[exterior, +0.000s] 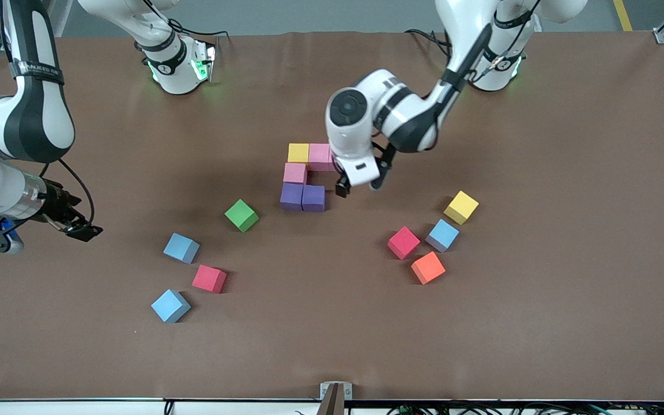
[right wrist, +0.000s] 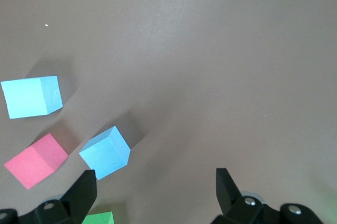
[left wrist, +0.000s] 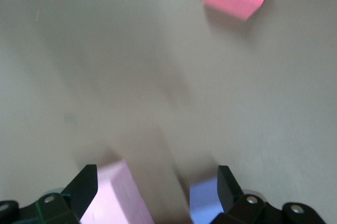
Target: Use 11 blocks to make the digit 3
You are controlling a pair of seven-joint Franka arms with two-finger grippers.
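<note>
At the frame's left edge the right end effector (exterior: 81, 229) is held wide and empty, waiting. Loose blocks (exterior: 181, 248) are scattered lower left. At centre, the part-built digit 3 (exterior: 303, 177) is overhung by the left end effector (exterior: 358, 189), spread wide, empty, on the move.

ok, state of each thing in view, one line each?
left gripper: jaws open, empty, over the table beside the purple blocks
right gripper: jaws open, empty, waiting at the right arm's end
placed blocks: six set touching, yellow and two pink in a row, pink below, two purple nearest the camera
green block: loose, apart
other loose blocks: seven, scattered in two groups, flat on the table
</note>
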